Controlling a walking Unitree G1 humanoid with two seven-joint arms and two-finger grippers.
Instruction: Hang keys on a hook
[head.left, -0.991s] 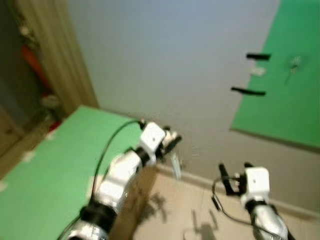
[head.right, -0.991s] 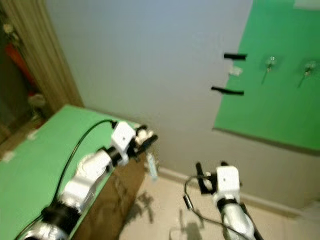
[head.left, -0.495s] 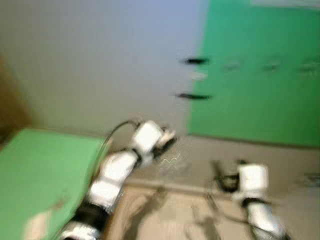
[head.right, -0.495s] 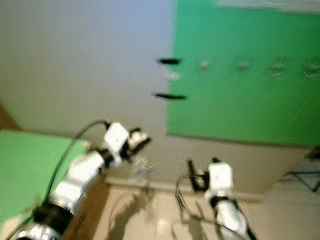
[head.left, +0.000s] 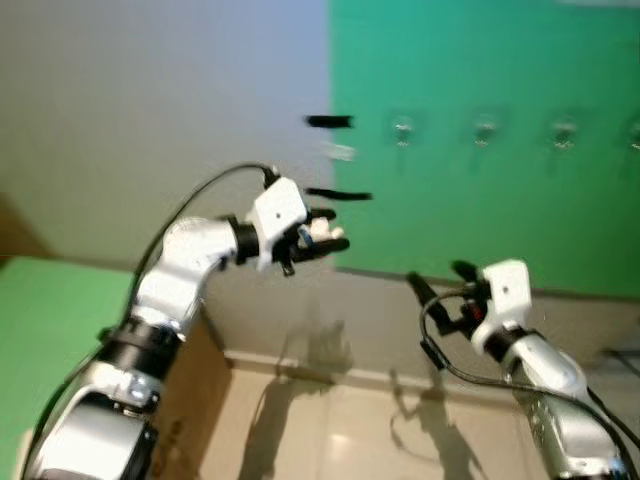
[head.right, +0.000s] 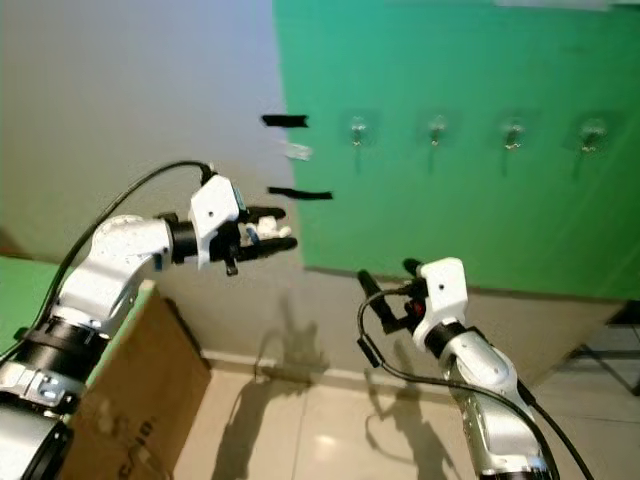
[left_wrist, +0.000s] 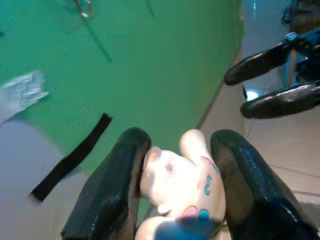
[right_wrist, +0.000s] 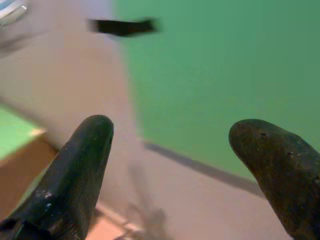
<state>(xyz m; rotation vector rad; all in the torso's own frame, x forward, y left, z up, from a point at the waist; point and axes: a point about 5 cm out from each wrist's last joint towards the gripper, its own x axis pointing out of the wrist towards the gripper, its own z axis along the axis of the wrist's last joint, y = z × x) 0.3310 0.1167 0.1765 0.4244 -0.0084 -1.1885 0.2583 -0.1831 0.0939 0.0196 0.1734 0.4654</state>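
1. Keys: what shows is a small pale figure charm, cream with pink and blue marks, clamped between the two black fingers of the left hand. No metal key blade can be made out.
2. Left hand: raised at the end of a bent silver arm, fingers pointing toward the green panel on the wall, closed tight on the charm from both sides.
3. Hooks: a row of four small clear hooks sits on the green panel, above the left hand and beyond its fingertips. The nearest hook is well apart from the charm.
4. Right hand: held lower than the left hand and nearer the panel's bottom edge; its two fingers are spread wide with nothing between them.
5. Two short strips of black tape lie on the grey wall at the panel's edge, one just beyond the left fingertips, one higher.
6. A cardboard box stands below the left arm, on the tiled floor.
7. Head views are slightly blurred.
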